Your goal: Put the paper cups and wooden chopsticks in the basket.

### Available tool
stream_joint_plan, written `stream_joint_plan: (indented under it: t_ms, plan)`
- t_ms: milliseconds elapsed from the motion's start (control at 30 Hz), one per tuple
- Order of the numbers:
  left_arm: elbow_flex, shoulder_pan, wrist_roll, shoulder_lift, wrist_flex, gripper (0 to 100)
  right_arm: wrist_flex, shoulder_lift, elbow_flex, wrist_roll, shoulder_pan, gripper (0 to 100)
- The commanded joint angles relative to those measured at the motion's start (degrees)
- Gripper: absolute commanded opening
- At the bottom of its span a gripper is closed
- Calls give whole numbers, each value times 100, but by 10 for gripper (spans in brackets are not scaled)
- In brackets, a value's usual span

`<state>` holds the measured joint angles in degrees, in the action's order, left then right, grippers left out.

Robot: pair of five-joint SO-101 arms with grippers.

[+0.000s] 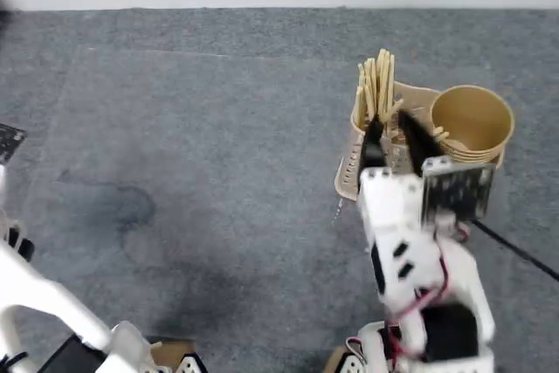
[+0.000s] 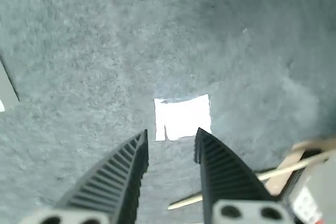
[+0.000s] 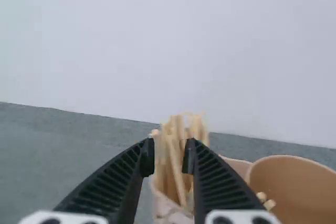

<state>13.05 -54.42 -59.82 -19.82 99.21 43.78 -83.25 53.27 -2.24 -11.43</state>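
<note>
Overhead: tan slotted basket [image 1: 349, 168] sits at the right of the grey mat [image 1: 175, 172], with wooden chopsticks [image 1: 377, 85] upright in it and stacked paper cups [image 1: 472, 120] beside them. Right gripper [image 1: 390, 126] is over the basket, jaws spread, holding nothing; the arm hides the basket's near side. Left wrist: left gripper [image 2: 171, 135] is spread over the mat by a white glare patch [image 2: 182, 118]; a thin wooden stick [image 2: 273, 173] is partly hidden. Right wrist: chopsticks show past the tips, cup cut off

Bright, diffuse light casts faint, soft-edged shadows across the grey carpet [image 1: 218, 128].
</note>
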Motion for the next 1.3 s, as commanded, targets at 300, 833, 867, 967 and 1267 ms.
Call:
stream_joint_plan:
  t_ms: [300, 833, 867, 967, 1267]
  plan:
    - [57, -299, -1662, -26, 114, 145, 1560, -338, -360, -44, -1226, 80]
    - [1771, 316, -2576, -1240, 123, 141, 2993, -338, -352, -26, -1991, 79]
    - [1974, 466, -2549, -1521, 123, 141, 3029, -338, -352, -26, -2018, 79]
    - [2712, 1081, -2488, -2295, 105, 141, 3064, -338, -343, -18, -2009, 77]
    - [4690, 3297, 1143, -4413, -1969, 141, 3345, -409, -343, 114, -1947, 79]
